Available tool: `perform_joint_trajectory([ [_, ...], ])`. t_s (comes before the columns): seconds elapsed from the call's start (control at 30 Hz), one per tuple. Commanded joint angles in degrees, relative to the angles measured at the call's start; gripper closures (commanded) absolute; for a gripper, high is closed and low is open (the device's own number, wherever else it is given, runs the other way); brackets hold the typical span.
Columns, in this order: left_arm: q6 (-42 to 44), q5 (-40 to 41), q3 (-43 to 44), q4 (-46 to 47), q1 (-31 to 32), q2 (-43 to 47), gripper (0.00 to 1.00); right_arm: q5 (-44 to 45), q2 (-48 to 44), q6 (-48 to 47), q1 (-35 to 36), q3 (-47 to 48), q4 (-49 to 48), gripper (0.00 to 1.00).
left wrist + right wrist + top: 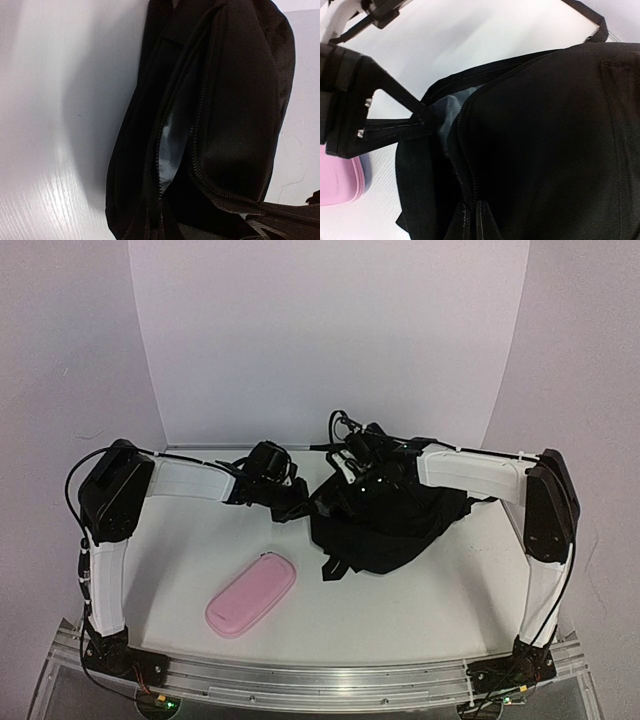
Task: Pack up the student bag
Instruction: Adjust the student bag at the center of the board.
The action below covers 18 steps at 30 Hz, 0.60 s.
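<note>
Student bag (385, 525) slumped on the desk (420, 610), zip gaping, grey lining showing. Left jaws pinched tight on the bag's left rim. Right jaws clamped shut on the zip edge at its far side. Pink pencil case (251, 593) lies near-left of the bag, apart.

White table (400, 615): blk bag (385, 530), pink case (251, 593).
</note>
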<state>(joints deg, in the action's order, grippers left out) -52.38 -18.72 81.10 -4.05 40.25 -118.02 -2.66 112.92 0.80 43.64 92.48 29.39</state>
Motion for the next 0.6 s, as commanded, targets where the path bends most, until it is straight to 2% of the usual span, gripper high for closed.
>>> perform_joint_trajectory([
  [0.0, 0.9, -0.3, 0.4, 1.9, 0.2, 5.9, 1.00, -7.4, 2.1, -0.3, -0.3, -0.2, 1.9, 1.00],
  [0.17, 2.0, -0.3, -0.7, 2.1, 0.5, 8.8, 1.00, -12.9, 6.5, -1.8, -0.3, 2.0, 5.1, 1.00],
  [0.3, 2.5, -0.5, -1.7, 2.9, 1.0, 10.3, 1.00, -13.2, 9.8, -2.0, -0.3, 3.1, 7.0, 1.00],
  [0.33, 2.4, -0.2, -2.1, 2.7, 0.9, 10.5, 1.00, -13.3, 9.9, -2.1, -0.4, 3.7, 7.7, 0.97],
  [0.37, 2.2, 0.1, -2.5, 2.5, 0.9, 10.8, 1.00, -13.6, 9.6, -2.1, -0.5, 4.2, 8.2, 0.92],
  [0.43, 1.9, 1.4, -3.5, 2.0, 0.9, 11.1, 1.00, -15.4, 6.8, -2.0, -1.0, 5.0, 8.5, 0.75],
  [0.47, 1.7, 2.1, -3.8, 1.7, 0.7, 11.1, 1.00, -16.1, 5.1, -1.9, -1.2, 5.3, 8.7, 0.63],
  [0.57, 1.0, 2.5, -4.5, 1.5, 0.0, 10.7, 0.99, -17.0, -0.4, -2.9, -2.0, 6.2, 9.3, 0.41],
])
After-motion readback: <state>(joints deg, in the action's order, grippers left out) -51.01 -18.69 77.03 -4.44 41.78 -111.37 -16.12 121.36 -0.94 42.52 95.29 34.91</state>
